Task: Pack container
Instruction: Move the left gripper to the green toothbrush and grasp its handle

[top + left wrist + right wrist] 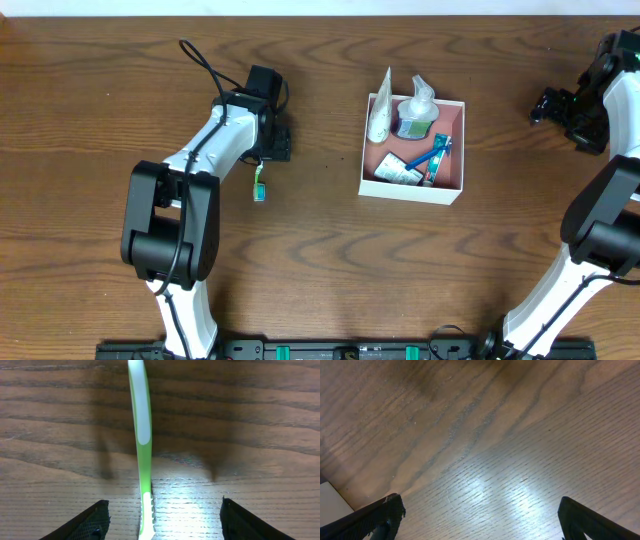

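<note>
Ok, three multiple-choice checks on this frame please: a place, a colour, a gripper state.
1. The green toothbrush lies: A) in the container; B) on the table, left of the container; C) on the container's rim.
2. The container's inside is: A) blue; B) black; C) pink-brown.
3. The left gripper is: A) open; B) shut on the toothbrush; C) out of view.
Answers: B, it lies on bare wood; C, seen between the toiletries; A, fingers apart either side of the toothbrush.
</note>
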Tool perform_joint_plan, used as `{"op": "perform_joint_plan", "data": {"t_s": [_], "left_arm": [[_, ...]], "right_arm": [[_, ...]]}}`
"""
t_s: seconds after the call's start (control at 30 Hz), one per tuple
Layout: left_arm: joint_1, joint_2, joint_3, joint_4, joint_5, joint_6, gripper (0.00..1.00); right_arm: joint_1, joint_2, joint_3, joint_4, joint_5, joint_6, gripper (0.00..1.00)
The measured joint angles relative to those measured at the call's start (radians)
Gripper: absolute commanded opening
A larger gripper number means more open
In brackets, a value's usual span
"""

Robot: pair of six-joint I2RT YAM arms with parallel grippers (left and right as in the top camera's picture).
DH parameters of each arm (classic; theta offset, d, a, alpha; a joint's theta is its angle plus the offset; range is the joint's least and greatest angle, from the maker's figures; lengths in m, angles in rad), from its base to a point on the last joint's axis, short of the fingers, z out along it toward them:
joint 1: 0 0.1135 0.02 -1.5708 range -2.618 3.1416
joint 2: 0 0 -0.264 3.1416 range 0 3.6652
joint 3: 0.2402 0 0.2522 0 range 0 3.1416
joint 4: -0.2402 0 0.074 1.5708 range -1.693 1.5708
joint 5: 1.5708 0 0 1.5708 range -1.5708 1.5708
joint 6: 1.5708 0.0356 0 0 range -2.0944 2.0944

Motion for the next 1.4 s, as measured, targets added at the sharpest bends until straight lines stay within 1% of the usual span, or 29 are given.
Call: {"op": "perform_joint_plan", "data": {"t_s": [0.53, 1.4], "left_arm": [[0.029, 0.006, 0.0, -0.007, 0.007, 0.0, 0.71], [0.028, 0.044, 0.0, 0.012, 0.011, 0.0, 0.71]], "right_arm": [[0.0, 0.0, 0.0, 0.0, 0.0, 0.0, 0.99], [0.0, 0.0, 0.0, 0.0, 0.0, 0.0, 0.99]]}}
